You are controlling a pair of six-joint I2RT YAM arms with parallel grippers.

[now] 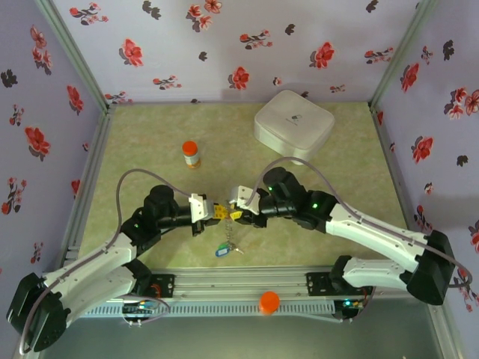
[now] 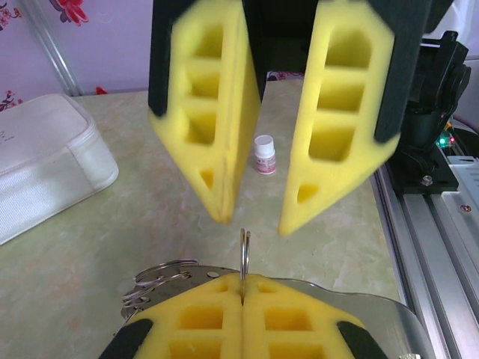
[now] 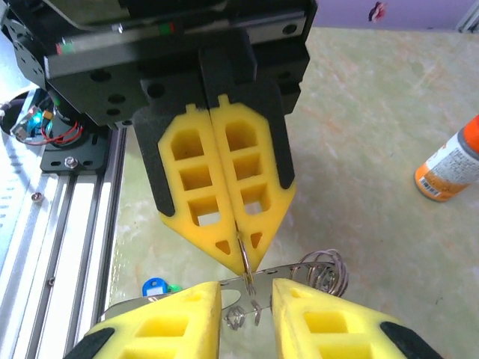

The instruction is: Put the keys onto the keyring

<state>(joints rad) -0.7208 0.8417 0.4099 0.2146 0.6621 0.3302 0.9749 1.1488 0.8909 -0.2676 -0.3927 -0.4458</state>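
- Pinching thin metal loop of keyring (image 2: 243,250) in left hand (image 2: 243,283); yellow fingers pressed flat together, fully closed on it, loop standing edge-on above tips.
- Facing it tip to tip with right hand (image 2: 256,223); jaws parted, open, clamping nothing.
- From right wrist: loop end poking into gap between right pads (image 3: 183,321); contact with pads impossible to tell.
- Meeting point of both hands: near side of bottle (image 1: 191,154), slightly to its right, over desk (image 1: 337,187).
- Trailing from grip toward rail (image 1: 247,284), away from bottle: stiff flat metal plate of keyring, ending in keys (image 1: 224,251).
- Among keys: blue head (image 3: 153,286) and green head (image 3: 174,287), side by side.
- Keys lying or hanging: cannot tell.
- Wire coils (image 3: 323,269) just beside grip, on bottle's side of it.
- Bottle upright on desk, orange cap up, well apart from both hands.
- White case (image 1: 294,123) right of bottle and farther back, well apart from it.
- Small white vial (image 2: 264,153) upright on desk, seen through right hand's gap from left wrist; place relative to bottle unclear.
- Orange knob (image 1: 269,301) on rail, right of bottle, far nearer arm bases.
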